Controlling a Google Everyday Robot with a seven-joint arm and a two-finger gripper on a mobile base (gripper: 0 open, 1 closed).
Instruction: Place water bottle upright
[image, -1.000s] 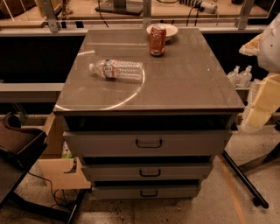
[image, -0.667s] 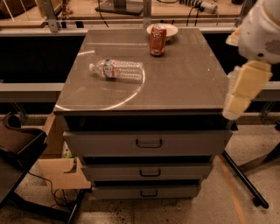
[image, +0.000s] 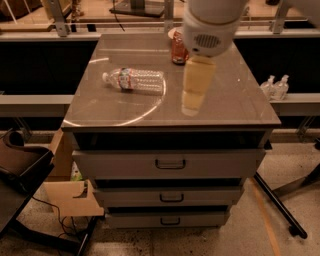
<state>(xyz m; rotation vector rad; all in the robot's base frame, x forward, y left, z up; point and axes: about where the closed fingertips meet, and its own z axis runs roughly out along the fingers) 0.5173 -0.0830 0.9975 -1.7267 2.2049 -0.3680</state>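
On the left half of the table (image: 235, 102), the water bottle (image: 134, 80) is seen lying on its side, with its white cap turned to the left. To the bottle's right and apart from it, the gripper (image: 191, 106) is held over the tabletop, pointing down; whether it is parted or closed cannot be made out. At the rear, a red soda can (image: 178, 50) is partly hidden by the arm.

Left of the gripper (image: 190, 106), water bottle (image: 134, 80) lies on cabinet (image: 235, 97).
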